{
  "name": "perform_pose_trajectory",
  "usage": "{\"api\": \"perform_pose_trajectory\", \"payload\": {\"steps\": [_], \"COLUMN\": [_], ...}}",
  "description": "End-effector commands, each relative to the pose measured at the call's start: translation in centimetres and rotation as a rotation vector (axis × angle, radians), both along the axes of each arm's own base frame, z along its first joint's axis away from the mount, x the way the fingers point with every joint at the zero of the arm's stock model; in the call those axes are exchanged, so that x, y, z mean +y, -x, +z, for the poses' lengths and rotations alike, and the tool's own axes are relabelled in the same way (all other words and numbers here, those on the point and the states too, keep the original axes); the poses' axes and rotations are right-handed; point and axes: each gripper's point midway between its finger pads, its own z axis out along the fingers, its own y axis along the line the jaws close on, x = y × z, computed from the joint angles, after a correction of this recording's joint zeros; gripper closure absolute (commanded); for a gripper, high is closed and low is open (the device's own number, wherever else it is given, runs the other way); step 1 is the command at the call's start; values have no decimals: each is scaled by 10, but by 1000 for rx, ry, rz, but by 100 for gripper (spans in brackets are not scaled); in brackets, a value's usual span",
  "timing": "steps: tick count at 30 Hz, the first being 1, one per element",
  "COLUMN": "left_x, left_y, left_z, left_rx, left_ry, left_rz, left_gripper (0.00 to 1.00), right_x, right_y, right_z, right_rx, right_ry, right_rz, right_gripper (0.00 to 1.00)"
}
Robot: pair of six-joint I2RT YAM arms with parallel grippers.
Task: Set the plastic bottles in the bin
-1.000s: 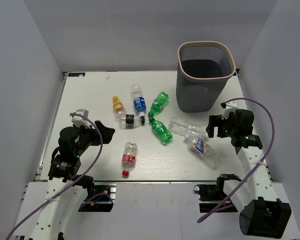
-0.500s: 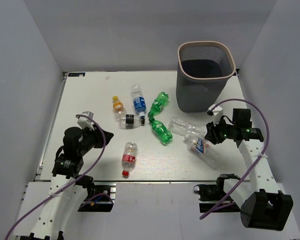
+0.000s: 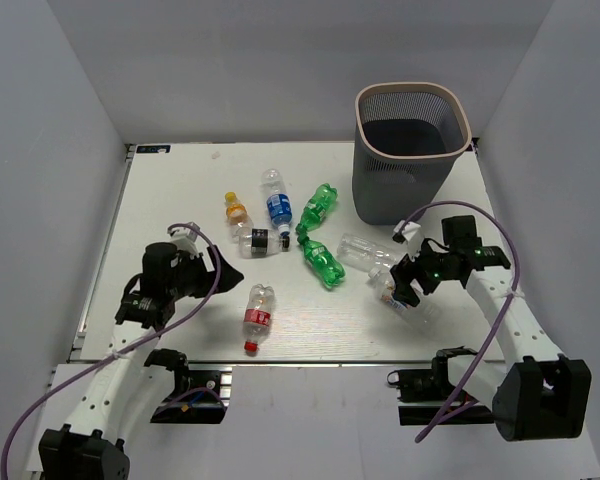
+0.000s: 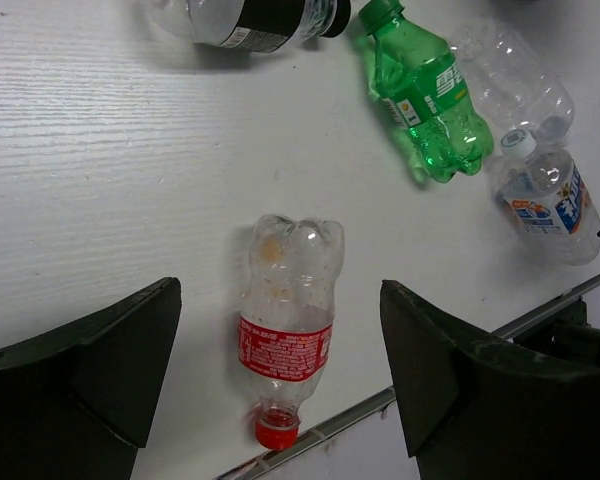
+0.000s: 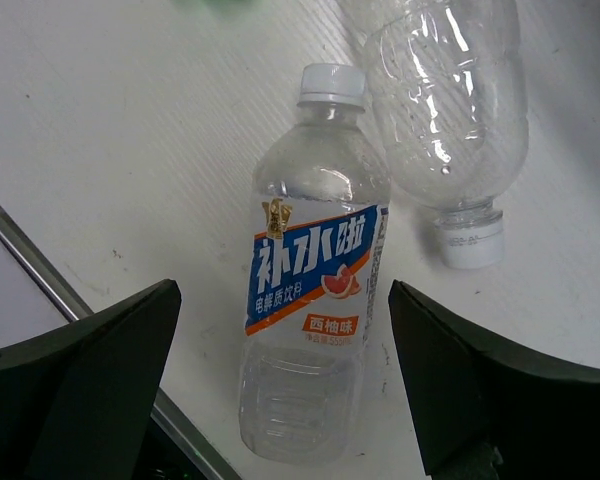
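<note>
White table strewn with plastic bottles; left fingers, right fingers spread.

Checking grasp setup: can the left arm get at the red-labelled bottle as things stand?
Probably yes: the left gripper is open, and the red-labelled bottle lies alone, framed between its fingers in the wrist view.

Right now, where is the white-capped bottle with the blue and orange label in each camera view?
Top external: the blue-labelled bottle lies right of centre, beneath the right tool.
Left wrist: the bottle is at the far right edge.
Right wrist: the bottle is in the centre, cap upward.
Shared landmark: the clear unlabelled bottle next to its cap end.
</note>
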Motion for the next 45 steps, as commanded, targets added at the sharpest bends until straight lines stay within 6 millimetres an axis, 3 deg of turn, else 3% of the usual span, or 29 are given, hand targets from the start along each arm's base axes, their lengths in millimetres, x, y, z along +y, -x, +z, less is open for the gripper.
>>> {"api": "perform_pose_trajectory", "payload": {"steps": [1,6,11,16,20,25,28,29,31,32,35,36,38,39,41,42,44,45], "left_x": [-3,-4,-6,-8,-10,-12,-19,-24,-31,-32,-37,-36,-40,-40,-38,-36,-39,-37], "left_y": [-6,-11,-12,-13,-14,-15,-18,-17,-17,-21,-20,-18,-17,-16,-11,-10,-8,-4], "left_z": [8,3,-2,-10,-10,-13,-11,-9,-7,-8,-13,-17,-16,-17,-25,-24,-27,-33], "left_rx": [3,20,40,63,69,96,105,108,113,129,168,189,196,206,242,245,255,290], "left_ry": [15,12,9,10,22,3,7,11,1,-15,-71,-93,-126,-143,-201,-226,-251,-268], "left_rz": [2,2,-7,-14,-17,-36,-64,-85,-118,-114,-135,-130,-150,-149,-144,-133,-148,-135], "left_gripper": [9,9,9,9,3,0,0,0,0,0,0,0,0,0,0,0,0,0], "right_x": [-3,-15,-11,-11,-11,-12,-2,14,27,36,53,63,73,86,99,109,122,134], "right_y": [-10,-10,-6,7,12,22,31,34,50,50,56,44,37,22,6,-13,-31,-61], "right_z": [-4,-29,-39,-66,-78,-87,-71,-51,-29,-5,36,66,87,127,152,191,239,266], "right_rx": [-5,42,69,150,136,134,130,86,63,38,-12,-77,-97,-181,-196,-241,-327,-391], "right_ry": [56,153,163,199,229,248,190,113,27,-24,-130,-178,-221,-285,-348,-399,-465,-512], "right_rz": [-28,-53,-30,4,26,75,163,276,395,435,527,548,550,560,546,509,490,469], "right_gripper": [10,13,20,26,29,42,58,64,71,85,100,100,100,100,100,100,100,100]}}
